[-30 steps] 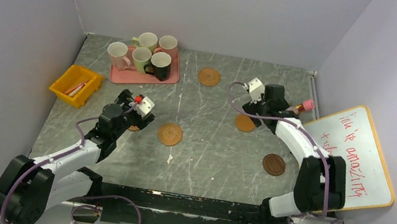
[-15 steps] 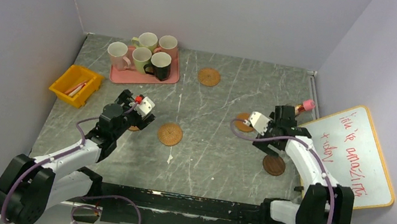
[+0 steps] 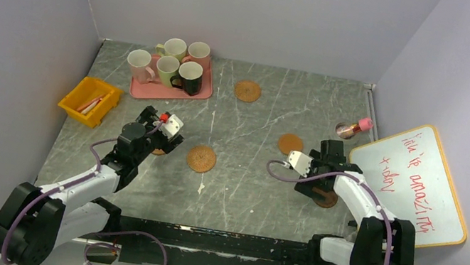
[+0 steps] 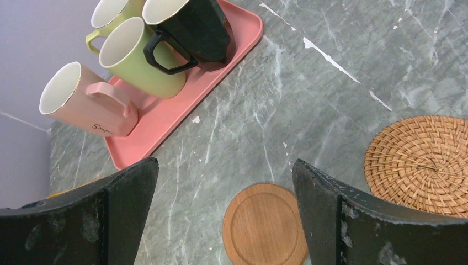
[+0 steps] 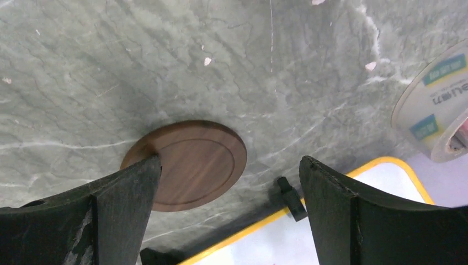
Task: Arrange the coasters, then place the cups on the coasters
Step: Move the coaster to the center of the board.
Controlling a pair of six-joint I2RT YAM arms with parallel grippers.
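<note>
1. The dark coaster (image 5: 193,163) lies flat on the surface (image 3: 242,199), close to its right edge and just beside the whiteboard (image 3: 418,181).
2. The right pincer (image 5: 230,160) hangs over this coaster. Its two fingers stand wide apart and hold nothing. In the wrist view the coaster sits between the fingers, and one finger hides a part of its edge. I cannot tell if that finger touches it.
3. A tan coaster (image 3: 290,144) lies a little farther back, apart from the dark one.
4. A woven coaster (image 3: 201,158) lies near the middle of the surface. A second woven coaster (image 3: 247,90) lies far back, near the tray (image 3: 168,95).
5. A wooden coaster (image 4: 265,225) lies just beside the middle woven one, on its left, and does not touch it.
6. The left pincer (image 4: 223,168) hangs over the wooden coaster, with its fingers also wide apart and empty.
7. The five cups stand upright and close together on the pink tray, at the far left of the surface: two pink cups (image 3: 139,62), two green cups (image 3: 168,69) and one black cup (image 3: 190,76). No cup is on a coaster.
8. A yellow bin (image 3: 89,101) stands at the left edge, in front of the tray.
9. A small round holder with a pink-topped thing in it stands upright at the right edge, behind the whiteboard.
</note>
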